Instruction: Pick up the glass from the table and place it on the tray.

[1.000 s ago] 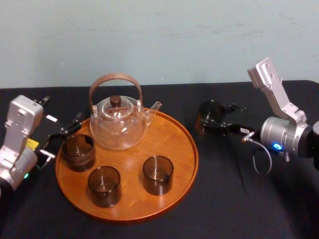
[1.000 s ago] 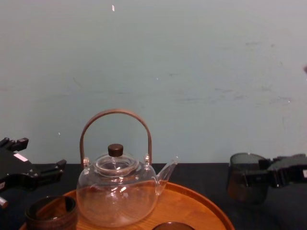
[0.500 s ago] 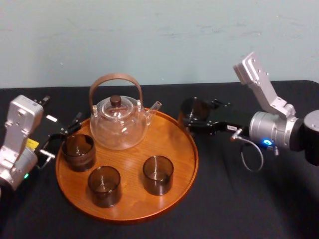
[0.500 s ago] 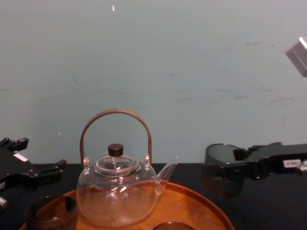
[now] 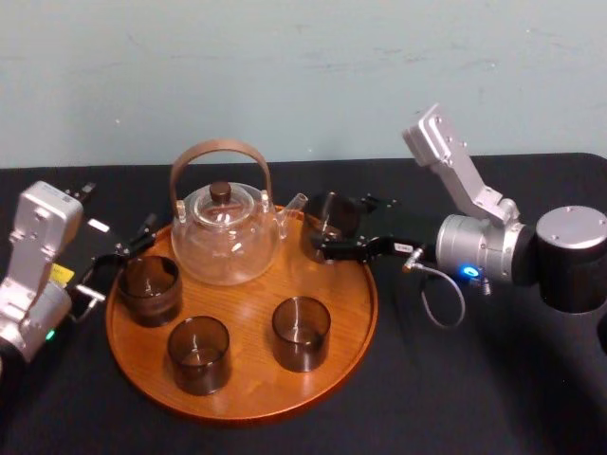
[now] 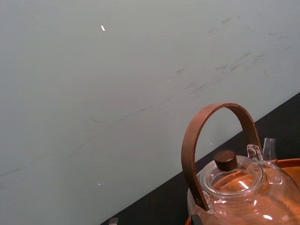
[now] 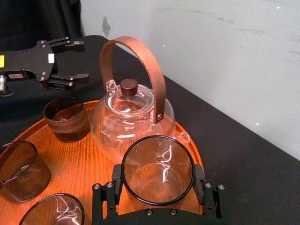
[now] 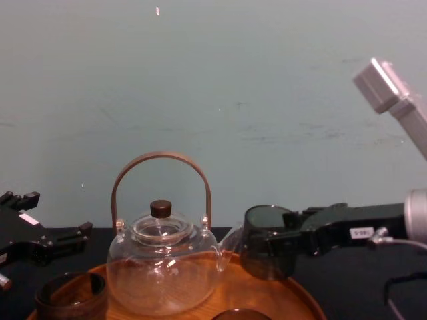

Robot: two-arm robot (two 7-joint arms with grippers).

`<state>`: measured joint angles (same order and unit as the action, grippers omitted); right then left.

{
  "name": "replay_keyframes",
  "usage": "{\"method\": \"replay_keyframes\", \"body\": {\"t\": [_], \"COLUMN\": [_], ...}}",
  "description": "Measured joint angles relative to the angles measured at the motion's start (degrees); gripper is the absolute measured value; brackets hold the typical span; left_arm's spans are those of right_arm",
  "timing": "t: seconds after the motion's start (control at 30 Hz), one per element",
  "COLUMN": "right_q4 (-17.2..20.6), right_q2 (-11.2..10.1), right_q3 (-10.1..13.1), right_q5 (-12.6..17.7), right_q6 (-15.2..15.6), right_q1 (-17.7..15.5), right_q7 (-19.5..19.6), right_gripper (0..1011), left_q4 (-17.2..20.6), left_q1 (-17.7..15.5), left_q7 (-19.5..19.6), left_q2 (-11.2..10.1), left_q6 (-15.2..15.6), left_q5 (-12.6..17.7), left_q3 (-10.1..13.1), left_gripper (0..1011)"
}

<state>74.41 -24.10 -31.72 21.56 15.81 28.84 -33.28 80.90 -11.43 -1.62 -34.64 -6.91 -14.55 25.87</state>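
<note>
My right gripper (image 5: pixel 332 227) is shut on a dark smoky glass (image 5: pixel 336 214), with one finger on each side of it (image 7: pixel 158 164). The glass is upright over the back right part of the round orange-brown tray (image 5: pixel 248 393), close to the teapot's spout. Seen from the chest, the glass (image 8: pixel 263 225) sits low over the tray (image 8: pixel 257 293); I cannot tell whether it touches the wood. My left gripper (image 5: pixel 121 254) is open beside the tray's left edge, holding nothing.
A glass teapot (image 5: pixel 225 237) with a brown arched handle stands at the back of the tray. Three more dark glasses stand on the tray: left (image 5: pixel 149 289), front (image 5: pixel 198 354) and front right (image 5: pixel 301 332). Black cloth covers the table around it.
My right gripper has carried the glass leftward, from above the black table to over the tray's right back part beside the teapot spout. The left arm has not moved.
</note>
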Motion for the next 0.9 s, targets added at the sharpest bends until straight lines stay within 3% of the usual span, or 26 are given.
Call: {"method": "replay_keyframes", "body": {"t": [0.5,0.9], "right_q4": [-6.0,-8.9], "right_q2": [2.4,3.4], "right_q3": [-2.3,-2.7], "right_q5": [-1.1,-2.0], "right_q6": [-1.8,-2.5], "right_q1": [1.9,2.5], "right_q7": [0.1,-0.1], "right_gripper": [899,899], "left_q4": [0.0,0.0], "left_q1": [0.0,0.0], "left_q7": [0.0,0.0], "left_q2": [0.0,0.0], "left_q6": [0.0,0.0], "left_q5": [0.0,0.0], "left_q3": [0.0,0.0], "left_gripper": [1001,1001]}}
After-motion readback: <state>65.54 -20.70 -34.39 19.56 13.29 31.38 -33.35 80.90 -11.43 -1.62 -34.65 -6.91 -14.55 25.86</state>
